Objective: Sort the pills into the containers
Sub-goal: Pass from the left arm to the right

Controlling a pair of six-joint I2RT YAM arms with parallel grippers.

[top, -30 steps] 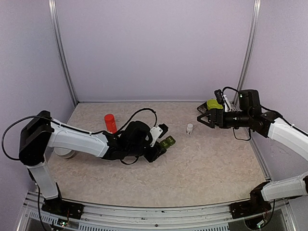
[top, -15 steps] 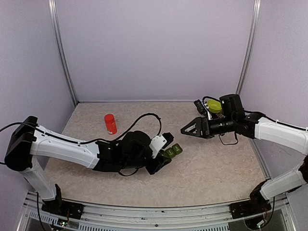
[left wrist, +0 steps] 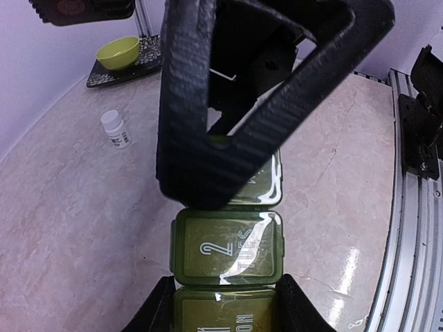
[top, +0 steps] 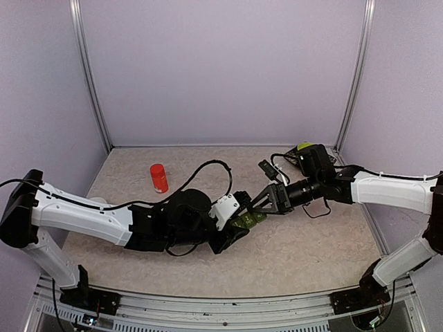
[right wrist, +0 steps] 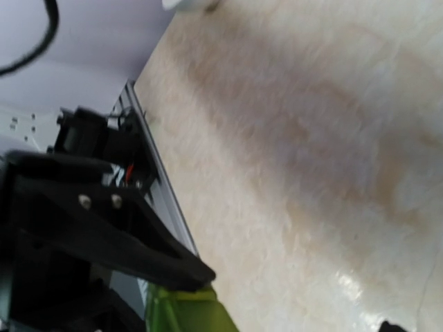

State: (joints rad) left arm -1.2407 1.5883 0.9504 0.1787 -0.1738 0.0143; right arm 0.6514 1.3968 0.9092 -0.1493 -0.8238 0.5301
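Observation:
The containers (top: pixel 249 220) are a dark green strip of three lidded compartments, held above the table. My left gripper (top: pixel 234 225) is shut on the strip's near end. In the left wrist view my left gripper (left wrist: pixel 225 308) clamps the compartment marked 1, and the lid marked 2 (left wrist: pixel 227 249) lies just beyond it. My right gripper (top: pixel 258 205) is open over the strip's far end. Its black fingers (left wrist: pixel 187 138) cover the third lid. In the right wrist view one fingertip (right wrist: pixel 197 273) rests on the green lid's edge (right wrist: pixel 187 311). No loose pills show.
A red bottle (top: pixel 159 178) stands at the back left. A small white bottle (left wrist: pixel 115 130) stands beyond the strip. A yellow-green bowl (top: pixel 303 146) sits on a dark tray (left wrist: pixel 142 63) at the back right. The table's metal front rail (left wrist: pixel 408 228) is near.
My right arm has swung left and forward from the back right, and its open gripper has come down onto the strip. My left arm has carried the strip a little right.

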